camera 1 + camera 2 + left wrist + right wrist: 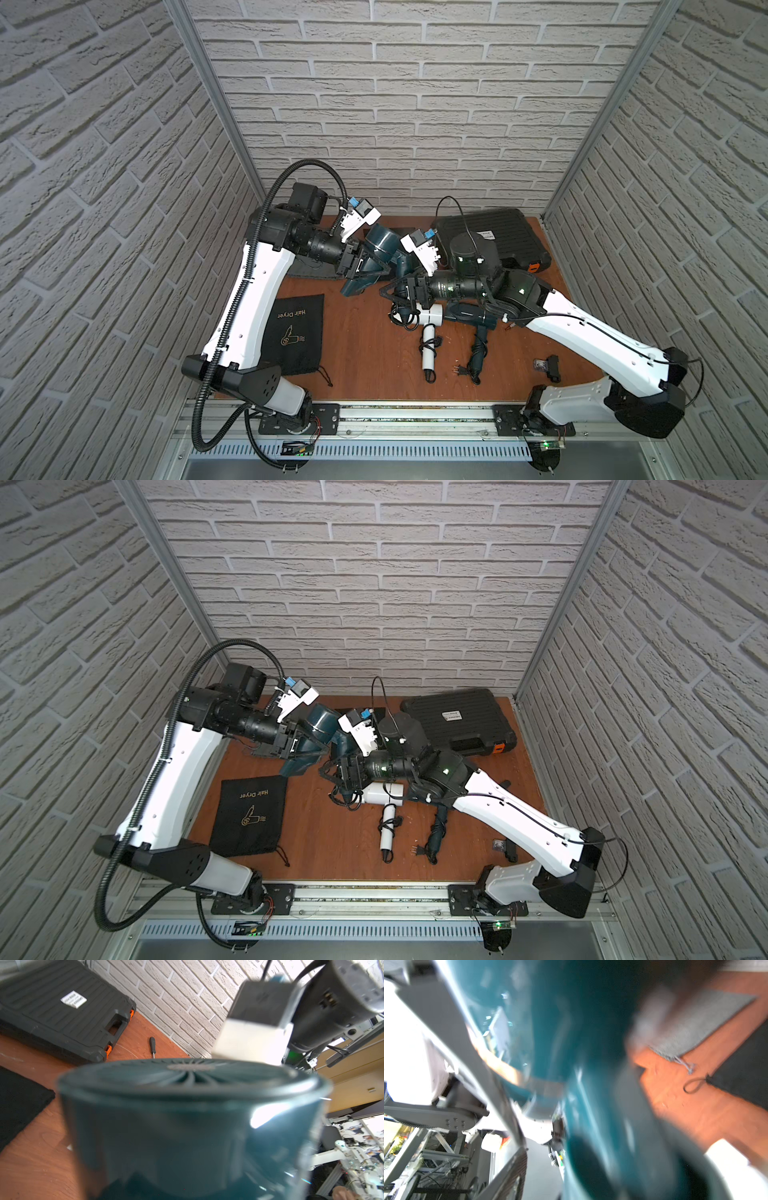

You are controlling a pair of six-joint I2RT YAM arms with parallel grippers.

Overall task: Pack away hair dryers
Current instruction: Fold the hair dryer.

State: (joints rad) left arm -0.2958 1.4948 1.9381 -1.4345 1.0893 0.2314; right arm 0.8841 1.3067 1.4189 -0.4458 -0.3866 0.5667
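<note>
1. Table (365, 357): brown wood grain; it carries every item we list but the gripped teal dryer.
2. Left arm (257, 299): reaches toward the rear of the table. We find the left jaws set wide around the barrel of the gripped teal dryer (384, 245), clamping it from either side.
3. Right arm (582, 328): reaches in toward the centre. The right jaws sit just beside that dryer's handle, above the white dryer (434, 315). The right wrist view is blurred, and we cannot tell whether they stand apart or close on anything.
4. Hard case (498, 232): black, ribbed, orange latches, lid down, rear right corner.
5. Black pouch (297, 332): printed "Hair Dryer", flat on the left side, well apart from the dryers.
6. Gripped teal dryer: rear centre, between the two arms, tilted, nozzle toward the front left.
7. Second teal dryer (481, 338): lies partly under the right arm, cord wound round its handle.
8. White dryer: lies just left of item 7, cord coiled round its handle.
9. Screwdriver (152, 1045): on the table by the wall, near the case.
</note>
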